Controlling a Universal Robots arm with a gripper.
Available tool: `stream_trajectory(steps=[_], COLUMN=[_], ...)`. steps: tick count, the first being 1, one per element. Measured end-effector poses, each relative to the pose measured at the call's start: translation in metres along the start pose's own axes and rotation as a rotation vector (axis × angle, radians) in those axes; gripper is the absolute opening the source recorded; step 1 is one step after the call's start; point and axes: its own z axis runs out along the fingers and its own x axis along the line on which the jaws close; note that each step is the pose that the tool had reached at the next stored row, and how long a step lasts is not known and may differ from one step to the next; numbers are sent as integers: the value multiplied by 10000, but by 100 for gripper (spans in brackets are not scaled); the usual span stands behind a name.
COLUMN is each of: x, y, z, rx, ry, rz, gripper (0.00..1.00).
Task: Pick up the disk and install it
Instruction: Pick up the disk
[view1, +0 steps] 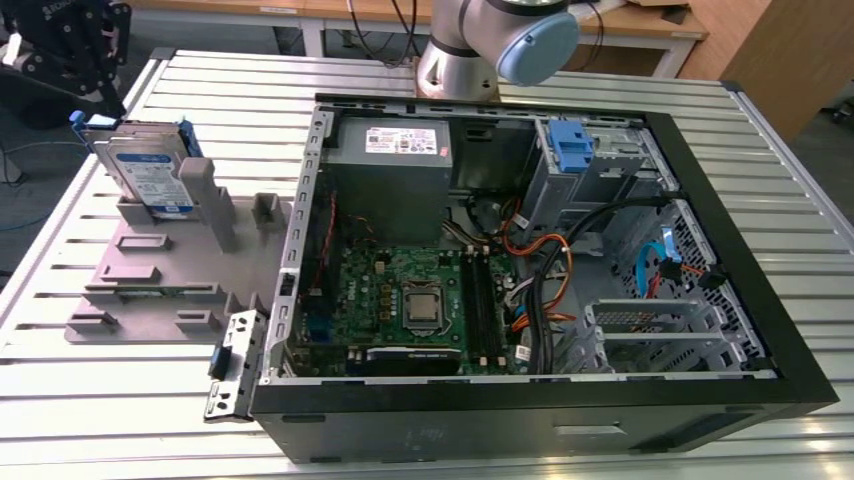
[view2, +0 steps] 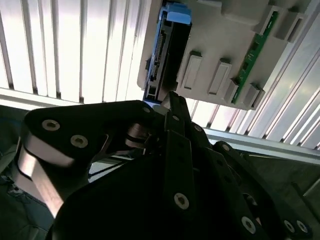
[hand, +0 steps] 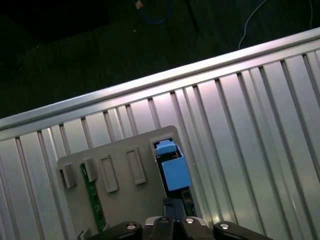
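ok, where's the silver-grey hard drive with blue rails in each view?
Exterior view: silver-grey hard drive stands on edge in the grey plastic holder tray, at the exterior view's left.
Second wrist view: seen edge-on at the tray's corner.
First wrist view: blue-capped edge in the tray's end slot.
Shared landmark: that tray.

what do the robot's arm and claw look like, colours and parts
The arm is a smooth silver-grey metal tube with a rounded light-blue joint cap. The claw is matte black, built of flat linkage plates studded with round silver screw heads, with a curved bare-metal piece at one side.
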Motion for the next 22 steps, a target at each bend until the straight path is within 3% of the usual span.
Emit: stream_trajectory(steps=[7, 13, 18, 22], x=[-1, -3, -24, -29], y=[-2, -8, -79, -83], z=[3, 6, 10, 49], rx=[4, 5, 4, 16], ry=[39, 45, 50, 52], rz=[-1130, -1312, -1416, -1558], gripper=[11, 11, 11, 11])
